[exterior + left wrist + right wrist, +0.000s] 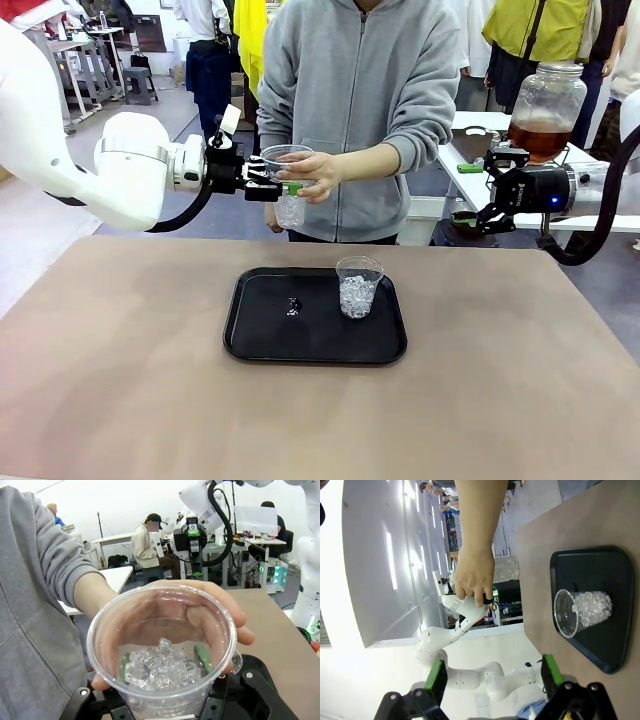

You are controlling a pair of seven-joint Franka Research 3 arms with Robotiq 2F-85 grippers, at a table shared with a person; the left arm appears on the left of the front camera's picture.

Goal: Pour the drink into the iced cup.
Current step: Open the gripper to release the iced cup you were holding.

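A plain brown tabletop (120,390) lies in front of us, with a busy workshop of white benches and people behind it.

Our left pincer (283,188) is clenched on a clear plastic cup with ice cubes in its bottom (291,208). In the wrist view we see its green pads (202,657) through the wall, pressed against opposite sides. A person's hand (318,172), coming out of a grey sleeve, wraps the same cup from the far side. The cup is upright in the air, above and beyond the far edge of the flat black rectangular tray (260,340), which we take as our mark.

A second clear plastic cup of ice (358,288) stands upright on the tray near its far right corner. A small dark speck (292,305) lies on the tray to the left of it.

Our right pincer (493,679) is released, with its jaws spread wide and nothing between them. It hangs beyond the tray and well to its right.

The drink (538,138), a translucent amber-brown liquid, sits in the lower part of a big round glass dispenser jar (548,95). The jar stands on a white bench well beyond the tray on its right, behind the right pincer.
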